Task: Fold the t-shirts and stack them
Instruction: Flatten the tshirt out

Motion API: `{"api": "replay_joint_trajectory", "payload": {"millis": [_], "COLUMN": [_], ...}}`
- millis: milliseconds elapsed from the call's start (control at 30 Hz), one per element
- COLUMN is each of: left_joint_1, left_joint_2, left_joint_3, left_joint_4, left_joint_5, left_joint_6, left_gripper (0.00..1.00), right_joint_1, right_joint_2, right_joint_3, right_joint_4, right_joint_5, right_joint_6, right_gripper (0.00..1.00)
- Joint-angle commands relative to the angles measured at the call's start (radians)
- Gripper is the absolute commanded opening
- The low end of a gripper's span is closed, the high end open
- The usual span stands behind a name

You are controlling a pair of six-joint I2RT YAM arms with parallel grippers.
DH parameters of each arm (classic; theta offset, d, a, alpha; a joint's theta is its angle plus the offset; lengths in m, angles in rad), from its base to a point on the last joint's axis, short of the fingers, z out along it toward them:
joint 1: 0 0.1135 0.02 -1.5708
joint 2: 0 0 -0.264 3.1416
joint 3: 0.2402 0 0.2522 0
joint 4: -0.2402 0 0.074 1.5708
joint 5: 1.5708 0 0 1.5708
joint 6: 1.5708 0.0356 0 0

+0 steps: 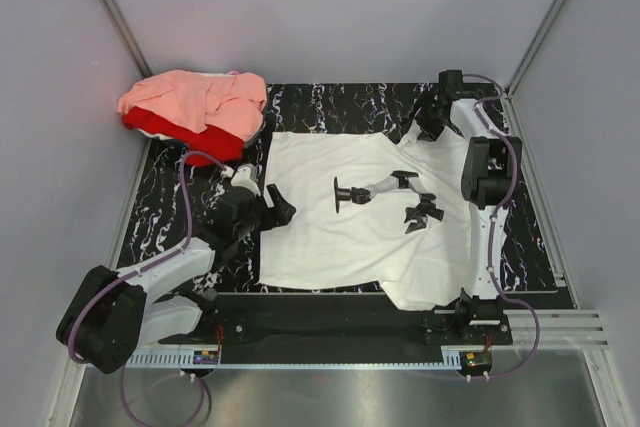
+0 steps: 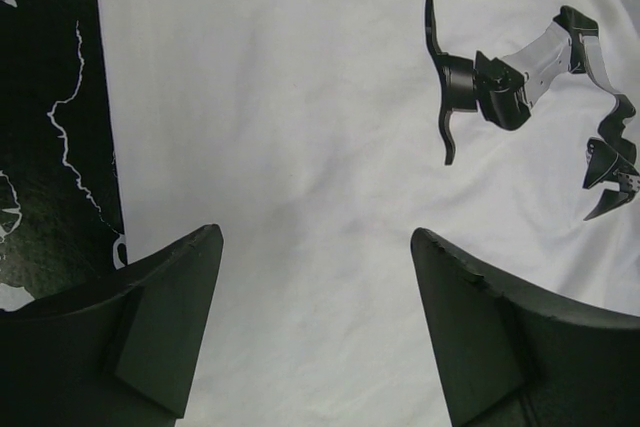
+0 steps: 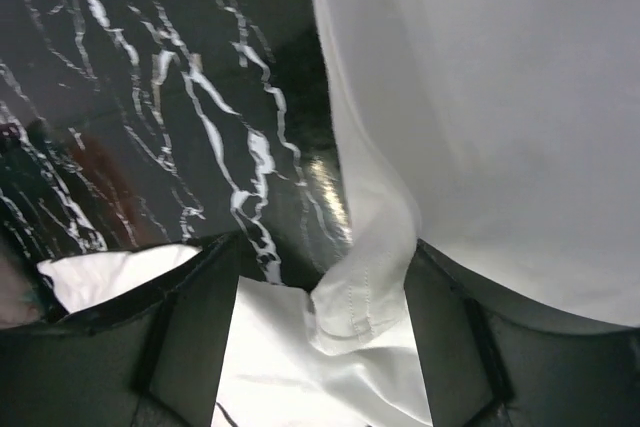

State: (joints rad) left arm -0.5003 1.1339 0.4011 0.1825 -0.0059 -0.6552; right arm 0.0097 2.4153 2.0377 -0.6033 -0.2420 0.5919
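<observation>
The white t-shirt [image 1: 330, 237] lies spread flat in the middle of a black marbled mat [image 1: 330, 107] on the tabletop [image 1: 330, 392], with its black print [image 1: 385, 197] facing up. In the far left corner of the mat the salmon-pink t-shirt [image 1: 200, 97] lies crumpled on top of the red t-shirt [image 1: 190, 139]. This heap is just beside the far left corner of the white one. Grey walls [image 1: 320, 7] close the place on three sides.

The left pincer [image 1: 282, 209] is at the left edge of the white t-shirt, and its arm lies across the mat between the heap and the near edge. The right pincer [image 1: 430, 127] is at the far right corner, at the shoulder and sleeve of the white t-shirt, and its arm stands along the right side of the cloth.

The top view does not show well how the jaws stand, but the wrist views do. In the left wrist view the jaws are spread wide with nothing between them. One finger [image 2: 170, 317] is over the border of cloth and mat, the other is over plain white cloth. In the right wrist view the jaws are also spread. A raised fold with a stitched sleeve hem [image 3: 350, 297] lies between them, and no finger presses it. If the fingers touch the cloth below, I cannot tell.
</observation>
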Motion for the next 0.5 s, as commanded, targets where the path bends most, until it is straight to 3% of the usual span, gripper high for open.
{"api": "replay_joint_trajectory", "payload": {"millis": [0, 167, 267, 333, 400, 467], "left_joint_1": [0.006, 0.008, 0.012, 0.014, 0.014, 0.016], "left_joint_2": [0.001, 0.003, 0.004, 0.006, 0.003, 0.004], "left_joint_3": [-0.005, -0.008, -0.008, -0.008, -0.013, -0.011], "left_joint_4": [0.077, 0.083, 0.083, 0.081, 0.084, 0.086], "left_joint_5": [-0.006, -0.008, -0.005, -0.003, -0.002, 0.000], "left_joint_6": [0.000, 0.000, 0.000, 0.000, 0.000, 0.000], "left_gripper": [0.81, 0.81, 0.81, 0.81, 0.81, 0.81], "right_joint_1": [0.033, 0.059, 0.059, 0.050, 0.046, 0.044], "right_joint_2": [0.031, 0.253, 0.384, 0.419, 0.352, 0.162], "right_joint_3": [0.097, 0.477, 0.627, 0.734, 0.693, 0.445], "right_joint_4": [0.010, -0.032, 0.135, 0.142, 0.132, 0.167], "right_joint_5": [-0.052, -0.115, -0.316, -0.318, -0.280, -0.177], "right_joint_6": [0.038, 0.084, 0.207, 0.235, 0.179, 0.123], "right_gripper": [0.72, 0.72, 0.73, 0.73, 0.74, 0.75]}}
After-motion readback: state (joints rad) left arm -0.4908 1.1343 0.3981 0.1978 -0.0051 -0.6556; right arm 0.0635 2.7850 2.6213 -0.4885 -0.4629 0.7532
